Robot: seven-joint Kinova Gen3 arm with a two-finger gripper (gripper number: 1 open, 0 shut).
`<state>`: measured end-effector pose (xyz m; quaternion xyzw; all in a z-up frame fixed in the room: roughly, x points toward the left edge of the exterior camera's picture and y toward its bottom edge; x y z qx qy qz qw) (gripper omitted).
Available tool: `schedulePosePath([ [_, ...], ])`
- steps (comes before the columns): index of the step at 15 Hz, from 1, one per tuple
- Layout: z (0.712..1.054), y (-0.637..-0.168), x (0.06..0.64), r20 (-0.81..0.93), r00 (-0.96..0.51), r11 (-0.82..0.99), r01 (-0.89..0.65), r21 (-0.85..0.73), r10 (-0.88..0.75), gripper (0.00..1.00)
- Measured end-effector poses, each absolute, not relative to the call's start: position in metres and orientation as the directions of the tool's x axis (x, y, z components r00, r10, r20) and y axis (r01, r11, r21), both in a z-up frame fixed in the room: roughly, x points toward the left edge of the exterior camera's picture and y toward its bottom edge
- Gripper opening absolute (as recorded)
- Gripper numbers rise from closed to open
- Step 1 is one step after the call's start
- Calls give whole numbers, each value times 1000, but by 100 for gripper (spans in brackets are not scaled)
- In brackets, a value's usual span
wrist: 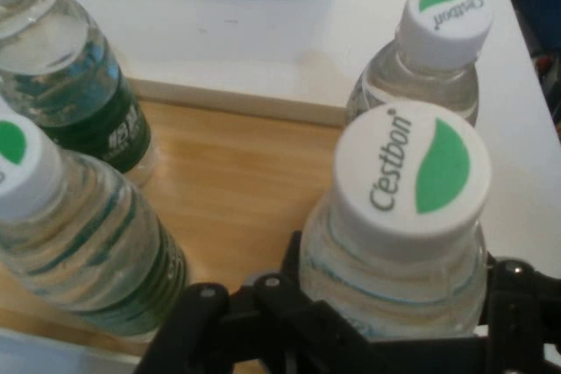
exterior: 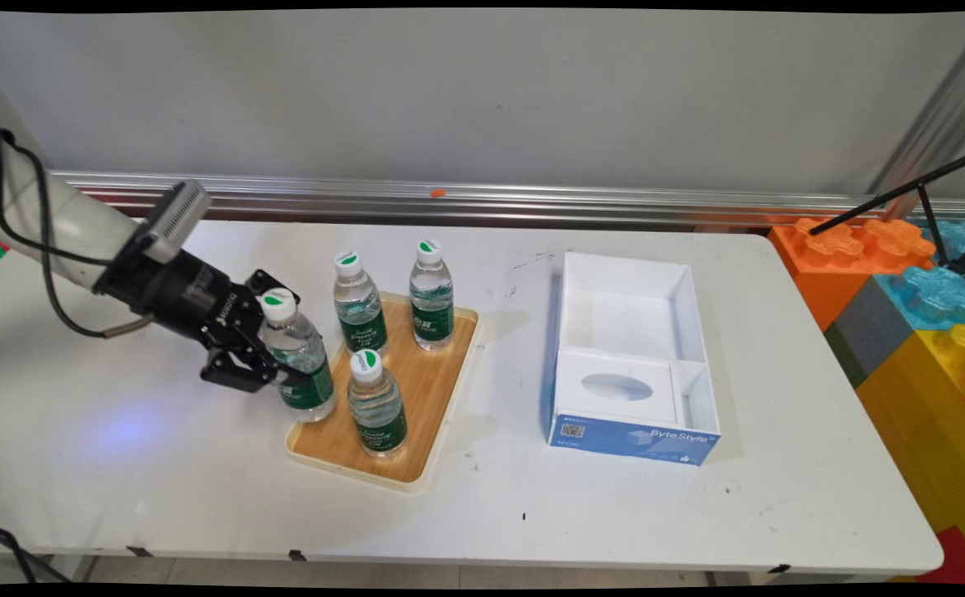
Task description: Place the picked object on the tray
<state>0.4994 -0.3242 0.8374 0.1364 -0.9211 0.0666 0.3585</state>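
Note:
My black gripper (exterior: 279, 342) is shut on a clear water bottle (exterior: 298, 358) with a green label and a white cap. It grips the bottle around its middle, at the near left corner of a wooden tray (exterior: 437, 365). The bottle leans slightly. In the hand view the same bottle (wrist: 399, 243) fills the space between my fingers, its cap marked with a green leaf. Three more such bottles stand upright on the tray: two at the back (exterior: 359, 303) (exterior: 431, 296) and one at the front (exterior: 376, 405).
An open white box (exterior: 633, 356) with a blue front stands to the right of the tray. Large coloured toy blocks (exterior: 905, 307) are stacked past the table's right edge. A metal rail runs along the wall behind the table.

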Motion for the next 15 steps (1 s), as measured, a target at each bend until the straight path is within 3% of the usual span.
schedulePosePath([
  [12, 787, -333, 486, 676, -721, 968, -246, -41, -154, 0],
  [13, 785, -333, 486, 675, -722, 969, -242, -42, -151, 100],
  [15, 782, -333, 484, 673, -725, 972, -231, -43, -143, 100],
])
